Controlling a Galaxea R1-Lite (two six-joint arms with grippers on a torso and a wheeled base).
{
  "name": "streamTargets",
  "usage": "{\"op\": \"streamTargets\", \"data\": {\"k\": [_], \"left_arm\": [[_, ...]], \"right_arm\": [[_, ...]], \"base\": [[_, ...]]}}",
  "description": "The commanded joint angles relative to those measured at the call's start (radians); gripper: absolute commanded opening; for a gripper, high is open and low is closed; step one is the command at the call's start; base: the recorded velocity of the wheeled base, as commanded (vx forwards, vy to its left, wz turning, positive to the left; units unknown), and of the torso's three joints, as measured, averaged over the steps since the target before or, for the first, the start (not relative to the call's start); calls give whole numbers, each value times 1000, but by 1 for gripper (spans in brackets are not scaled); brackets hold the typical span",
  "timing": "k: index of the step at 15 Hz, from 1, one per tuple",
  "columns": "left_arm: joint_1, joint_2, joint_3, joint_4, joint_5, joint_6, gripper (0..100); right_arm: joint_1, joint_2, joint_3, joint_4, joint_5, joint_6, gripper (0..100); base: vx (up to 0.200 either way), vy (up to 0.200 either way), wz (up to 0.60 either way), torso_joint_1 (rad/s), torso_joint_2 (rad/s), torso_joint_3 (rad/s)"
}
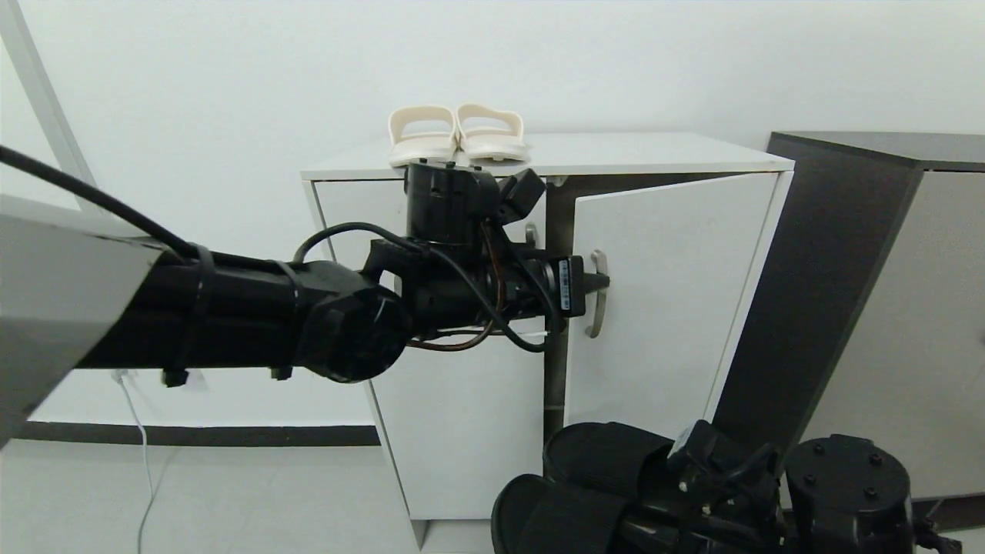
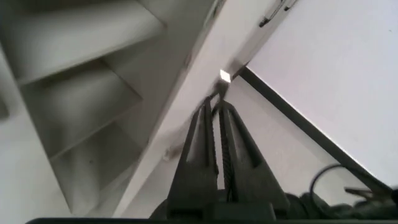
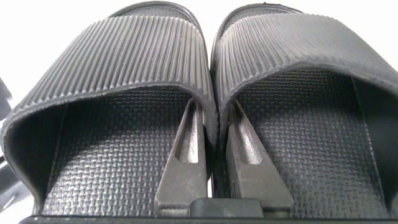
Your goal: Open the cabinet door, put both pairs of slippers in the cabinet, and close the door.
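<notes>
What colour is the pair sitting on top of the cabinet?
Cream slippers, clearest in the head view.

Two cream slippers (image 1: 423, 146) and two black slippers (image 3: 130, 68) are counted, making two pairs. One white cabinet (image 1: 654, 158) is seen, with two doors (image 1: 662, 323) and two metal handles (image 1: 596, 304). One dark cabinet (image 1: 885, 269) is counted beside it.
</notes>
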Motion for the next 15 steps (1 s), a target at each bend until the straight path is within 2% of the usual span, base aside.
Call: {"op": "streamTargets", "data": {"k": [1, 3, 4, 6, 7, 8, 9, 15], "left_arm": [[-20, -124, 111, -12, 11, -1, 0], [-37, -208, 194, -14, 66, 2, 0], [-37, -239, 213, -17, 74, -2, 0], [5, -245, 213, -17, 66, -7, 0], [29, -225, 196, -17, 66, -13, 0], [41, -199, 171, -17, 66, -44, 0], [45, -165, 136, -17, 66, -60, 0], [55, 47, -65, -17, 75, -64, 0]], "right_arm": [[9, -33, 34, 1, 19, -20, 0], [11, -39, 66, 1, 48, -66, 0], [14, -41, 67, 1, 50, -71, 0], [29, -42, 72, 1, 48, -71, 0], [32, -41, 77, 1, 48, -71, 0], [34, -41, 78, 1, 48, -71, 0], [36, -39, 78, 1, 48, -71, 0], [48, -38, 98, 3, 48, -71, 0]], "base": [[0, 0, 0, 0, 0, 0], [0, 0, 0, 0, 0, 0], [0, 0, 0, 0, 0, 0], [0, 0, 0, 0, 0, 0], [0, 0, 0, 0, 0, 0], [0, 0, 0, 0, 0, 0], [0, 0, 0, 0, 0, 0], [0, 0, 0, 0, 0, 0]]}}
